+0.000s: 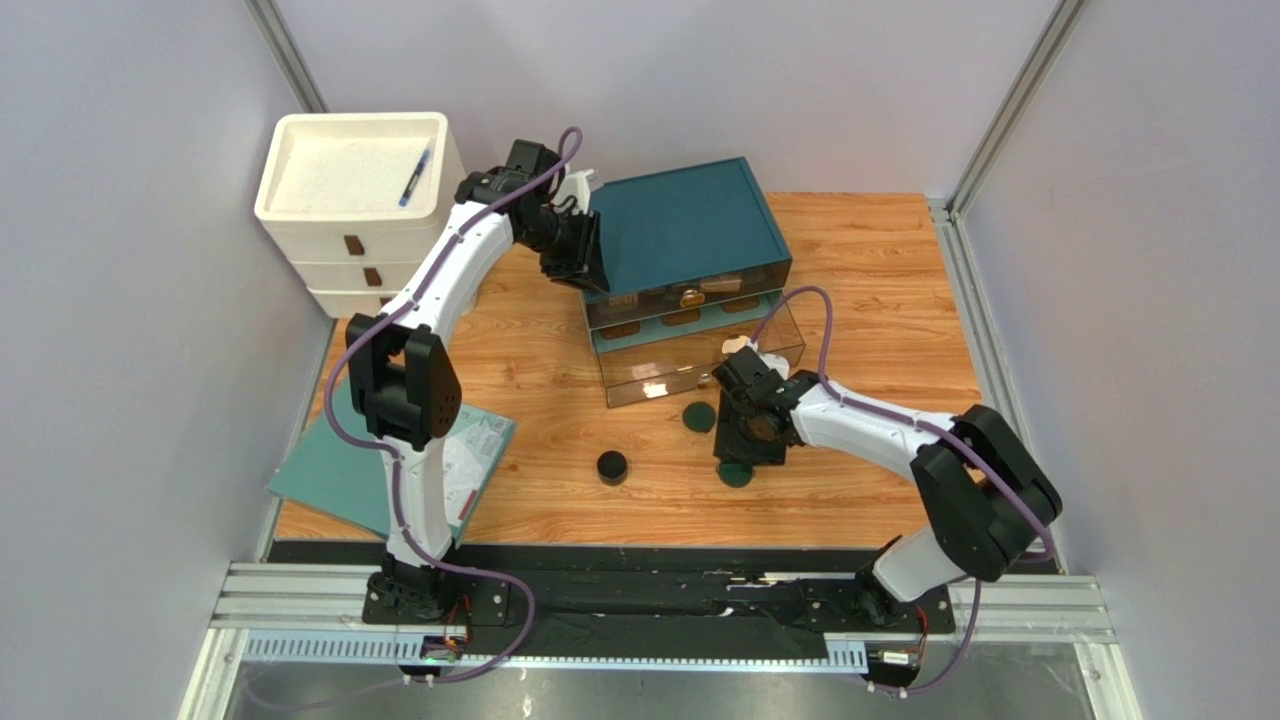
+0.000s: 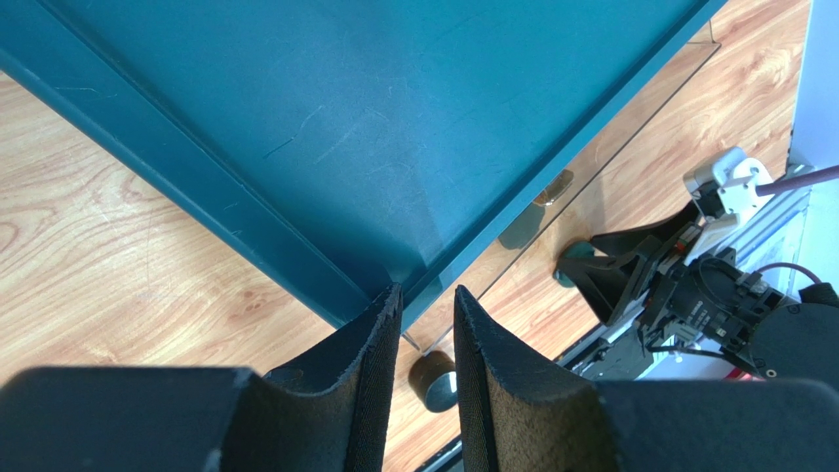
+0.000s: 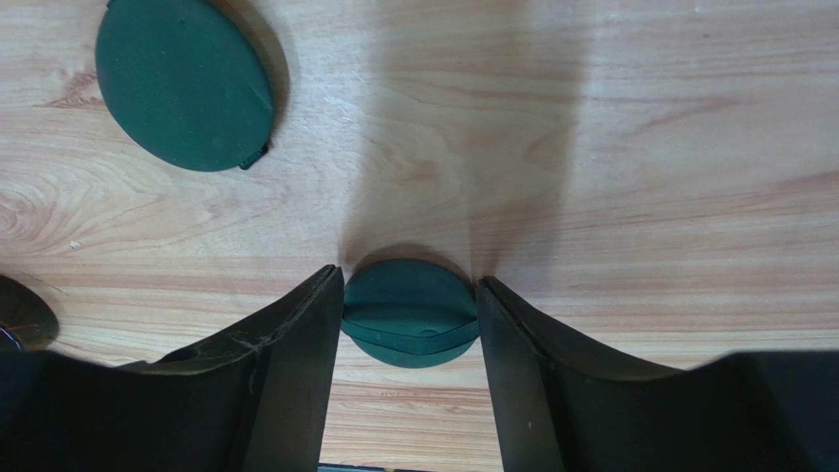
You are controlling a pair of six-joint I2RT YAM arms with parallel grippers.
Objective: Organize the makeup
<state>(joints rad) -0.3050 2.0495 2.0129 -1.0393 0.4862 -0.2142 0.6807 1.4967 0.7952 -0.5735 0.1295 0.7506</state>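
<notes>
A small dark green disc (image 3: 409,315) lies on the wooden table, and the fingers of my right gripper (image 3: 409,277) press against both of its sides. From above, that gripper (image 1: 747,447) hangs over the disc (image 1: 735,473). A second dark green disc (image 1: 697,417) (image 3: 182,84) lies just beyond it. A black round jar (image 1: 612,467) (image 2: 438,382) stands to the left. My left gripper (image 1: 579,255) (image 2: 425,295) sits at the front left corner of the teal-topped organiser (image 1: 684,225) (image 2: 345,118). Its jaws stand a little apart, and a grip on the corner does not show.
The organiser's clear lower drawer (image 1: 699,375) is pulled out toward the discs. A white drawer unit (image 1: 353,248) with a blue pen (image 1: 415,177) on top stands at the back left. A teal booklet (image 1: 338,473) lies by the left arm's base. Grey walls close both sides.
</notes>
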